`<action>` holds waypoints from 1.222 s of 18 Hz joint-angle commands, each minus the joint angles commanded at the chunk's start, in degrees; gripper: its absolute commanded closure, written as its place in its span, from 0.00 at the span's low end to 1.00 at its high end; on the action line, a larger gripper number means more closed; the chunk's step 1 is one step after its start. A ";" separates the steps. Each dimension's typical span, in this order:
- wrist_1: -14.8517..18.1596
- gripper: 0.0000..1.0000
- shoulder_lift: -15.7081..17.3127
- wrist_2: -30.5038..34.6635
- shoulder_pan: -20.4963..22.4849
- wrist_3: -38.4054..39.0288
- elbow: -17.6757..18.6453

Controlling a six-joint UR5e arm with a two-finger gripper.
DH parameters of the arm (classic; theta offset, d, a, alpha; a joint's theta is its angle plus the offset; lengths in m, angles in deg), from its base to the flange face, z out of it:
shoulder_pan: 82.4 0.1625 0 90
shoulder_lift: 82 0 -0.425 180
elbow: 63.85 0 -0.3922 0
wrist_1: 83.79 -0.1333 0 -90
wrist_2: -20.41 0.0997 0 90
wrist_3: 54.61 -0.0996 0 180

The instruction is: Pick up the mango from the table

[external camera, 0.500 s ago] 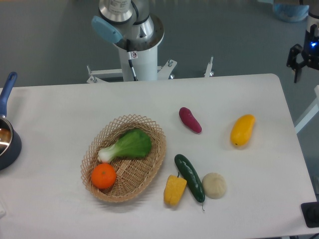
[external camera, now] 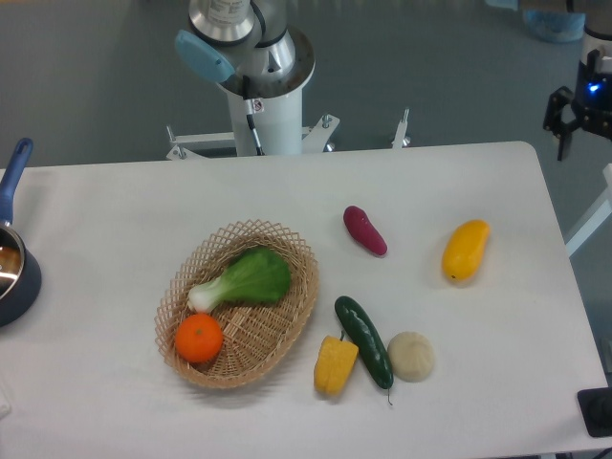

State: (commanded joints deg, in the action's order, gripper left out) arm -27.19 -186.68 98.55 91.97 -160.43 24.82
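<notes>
The mango (external camera: 466, 250) is a glossy yellow-orange oblong fruit lying on the right side of the white table (external camera: 115, 220). My gripper (external camera: 557, 137) hangs at the frame's top right, beyond the table's far right corner and well above and to the right of the mango. It is black with a blue light, and the frame edge cuts part of it off. Its two dark fingers point down and stand apart with nothing between them.
A purple sweet potato (external camera: 365, 230) lies left of the mango. A cucumber (external camera: 363, 341), a yellow corn piece (external camera: 335, 365) and a pale round bun (external camera: 411, 356) sit in front. A wicker basket (external camera: 287, 244) holds bok choy and an orange. A pot (external camera: 11, 268) stands at the left edge.
The gripper has stayed in place at the top right. Nothing on the table has moved.
</notes>
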 joint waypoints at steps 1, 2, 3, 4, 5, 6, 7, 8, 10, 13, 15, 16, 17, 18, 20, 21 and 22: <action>-0.70 0.00 0.09 -0.09 -0.09 0.09 1.49; -1.75 0.00 0.26 -0.09 -0.17 0.09 3.07; -3.16 0.00 0.61 -0.09 -0.18 0.09 4.57; -4.48 0.00 0.79 -0.09 -0.18 0.09 5.80; -5.62 0.00 0.88 -0.09 -0.26 0.26 6.86; -6.07 0.00 0.88 -0.09 -0.35 1.22 7.65; -6.16 0.00 0.97 -0.09 -0.35 2.62 8.09; -6.25 0.00 1.05 -0.09 -0.35 3.59 8.62; -6.16 0.00 0.88 -0.09 -0.79 4.48 9.15; -6.16 0.00 0.53 -0.09 -1.41 5.89 11.08; -6.16 0.00 0.44 0.00 -1.75 7.20 12.92; -6.42 0.00 0.27 0.09 -2.11 7.99 13.63; -6.51 0.00 0.09 0.09 -2.11 8.43 13.90; -6.69 0.00 -0.43 0.09 -2.28 8.52 13.99; -6.95 0.00 -2.54 0.09 -2.98 8.61 13.90; -6.95 0.00 -3.42 0.17 -3.34 8.61 13.81; -6.95 0.00 -4.04 0.26 -3.43 8.70 13.81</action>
State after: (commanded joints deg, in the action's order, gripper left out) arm -34.14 -190.71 98.81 88.55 -151.73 38.63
